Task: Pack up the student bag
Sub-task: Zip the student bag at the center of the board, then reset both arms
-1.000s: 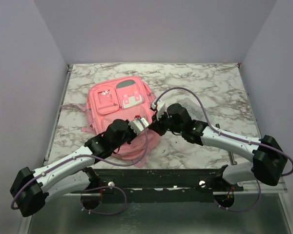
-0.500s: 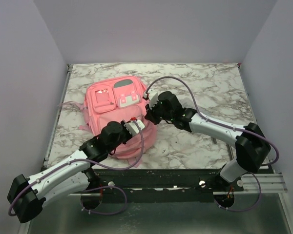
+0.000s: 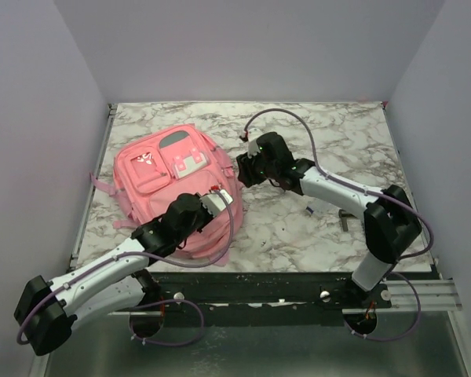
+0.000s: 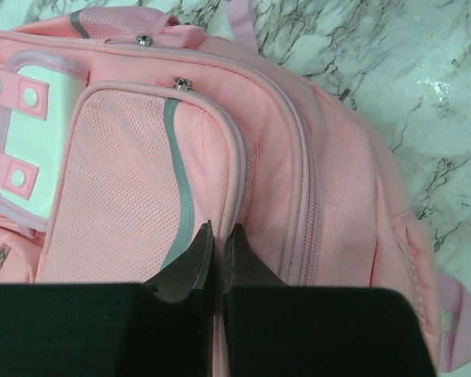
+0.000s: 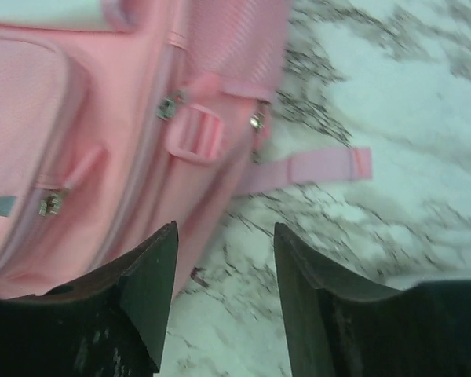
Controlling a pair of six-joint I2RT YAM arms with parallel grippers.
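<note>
While the student bag [image 3: 169, 188] lies flat with its front up on the left half of the marble bench [image 3: 330, 141], both arms reach in toward its right side. The white patch [image 3: 190, 162] and the grey-trimmed front pockets face the overhead camera at the bag's far end.

The left claw [image 3: 220, 198] sits over the near right part of the bag. In the left wrist view, the left claw [image 4: 220, 229] has its 2 fingers pressed together, with only a hairline between them. The tips rest at the seam where a mesh pocket [image 4: 118, 196] with a grey stripe meets the bag's pink side panel. Whether any fabric is nipped between the tips cannot be told.

The right claw [image 3: 239, 169] is at the bag's right edge, further from the arm bases than the left one. In the right wrist view, the right claw [image 5: 224, 229] has its fingers spread apart with nothing between them. Below the gap are bare marble and the bag's edge. A pink buckle [image 5: 195, 133] sits on the bag's side, and a pink strap [image 5: 306, 166] trails from there flat across the bench.

Well to the right of the bag, 2 small objects lie on the marble under the right arm, 1 pale [image 3: 310, 209] and 1 dark [image 3: 344, 221], both too small to identify.
</note>
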